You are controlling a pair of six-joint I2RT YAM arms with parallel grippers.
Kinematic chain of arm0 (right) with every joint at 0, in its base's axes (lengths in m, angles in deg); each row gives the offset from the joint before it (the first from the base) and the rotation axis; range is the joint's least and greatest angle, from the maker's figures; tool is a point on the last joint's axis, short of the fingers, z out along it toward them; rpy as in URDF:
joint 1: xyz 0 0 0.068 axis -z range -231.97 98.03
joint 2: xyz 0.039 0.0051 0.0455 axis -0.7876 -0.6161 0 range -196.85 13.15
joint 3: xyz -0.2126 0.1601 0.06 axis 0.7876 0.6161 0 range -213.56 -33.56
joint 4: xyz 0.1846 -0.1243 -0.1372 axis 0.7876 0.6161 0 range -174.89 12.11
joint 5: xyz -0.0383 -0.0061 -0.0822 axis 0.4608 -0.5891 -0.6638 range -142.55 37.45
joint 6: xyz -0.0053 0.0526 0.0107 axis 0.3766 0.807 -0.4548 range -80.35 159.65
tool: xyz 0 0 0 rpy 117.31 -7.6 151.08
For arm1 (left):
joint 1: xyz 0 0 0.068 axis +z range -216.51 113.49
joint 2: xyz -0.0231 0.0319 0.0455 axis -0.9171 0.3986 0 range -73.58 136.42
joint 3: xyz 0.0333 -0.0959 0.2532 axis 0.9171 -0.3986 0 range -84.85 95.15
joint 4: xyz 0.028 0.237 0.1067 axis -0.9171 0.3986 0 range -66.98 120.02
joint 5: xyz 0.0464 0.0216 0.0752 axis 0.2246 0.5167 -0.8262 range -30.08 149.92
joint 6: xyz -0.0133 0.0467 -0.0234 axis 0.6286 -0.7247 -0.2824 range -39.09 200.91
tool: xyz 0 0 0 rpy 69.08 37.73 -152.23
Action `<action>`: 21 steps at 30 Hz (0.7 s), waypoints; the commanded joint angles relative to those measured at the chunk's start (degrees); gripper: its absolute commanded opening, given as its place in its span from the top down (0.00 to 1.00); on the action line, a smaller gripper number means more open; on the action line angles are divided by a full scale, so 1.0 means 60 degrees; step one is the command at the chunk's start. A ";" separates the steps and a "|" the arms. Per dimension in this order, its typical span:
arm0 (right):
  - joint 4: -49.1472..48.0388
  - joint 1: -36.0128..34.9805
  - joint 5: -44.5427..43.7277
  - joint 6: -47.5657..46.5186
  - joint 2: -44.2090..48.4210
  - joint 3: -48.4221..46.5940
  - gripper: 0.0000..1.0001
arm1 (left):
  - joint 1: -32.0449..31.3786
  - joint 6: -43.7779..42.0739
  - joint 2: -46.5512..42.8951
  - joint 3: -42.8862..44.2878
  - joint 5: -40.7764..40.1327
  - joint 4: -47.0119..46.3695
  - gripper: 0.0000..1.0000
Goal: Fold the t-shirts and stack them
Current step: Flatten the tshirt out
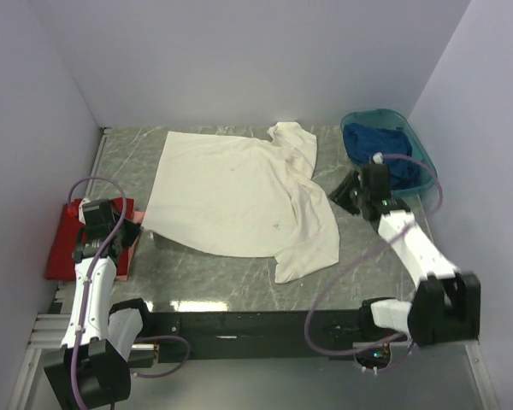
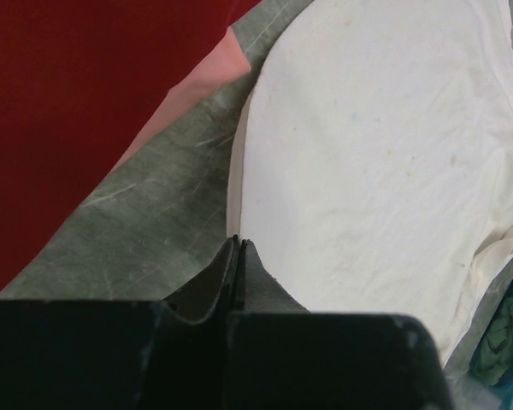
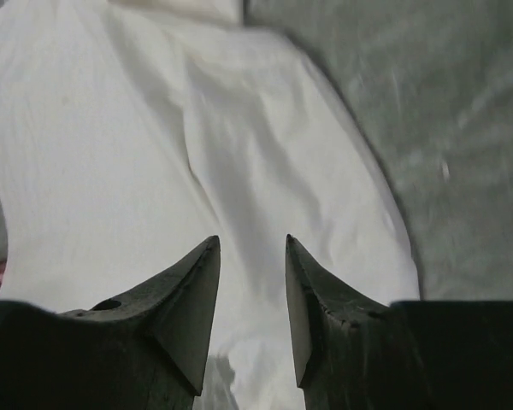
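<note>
Four shirts in view, at different stages.
Done: red shirt (image 1: 66,248) lies folded flat at the left edge of the tabletop (image 1: 239,278); we judge the pink one under it to be the base of the stack.
In hand: white shirt (image 1: 231,192) lies spread in the middle, not yet folded; its right side and far sleeve are rumpled.
Left to do: blue shirt (image 1: 372,141) sits bunched in the basin (image 1: 425,161) at far right. We reckon two folds and the stacking remain, so roughly half is done.
Left tool (image 2: 239,246): closed, tips at the white shirt's near-left edge, just beside the red shirt; we cannot tell whether cloth is pinched.
Right tool (image 3: 252,248): open and empty, above the white shirt's right side.
Writing: we find none that can be read; no brand, tag or print shows.
</note>
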 commanded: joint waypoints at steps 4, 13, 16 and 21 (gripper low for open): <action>-0.0893 -0.0065 0.0220 -0.2071 -0.3885 -0.3398 0.58 | 0.0069 -0.0361 0.0315 0.0431 0.0483 -0.0258 1.00; 0.0583 -0.1120 -0.0745 -0.4269 -0.7546 -0.7030 0.57 | 0.0040 -0.1005 0.1063 0.0812 0.0981 -0.0376 1.00; 0.0923 -0.1150 -0.1244 -0.4344 -0.7960 -0.7210 0.56 | 0.0069 -0.1064 0.1092 0.0827 0.0982 -0.0419 1.00; 0.0778 -0.0960 -0.1846 -0.3685 -0.7654 -0.6479 0.55 | 0.0055 -0.1050 0.1107 0.0739 0.1055 -0.0537 1.00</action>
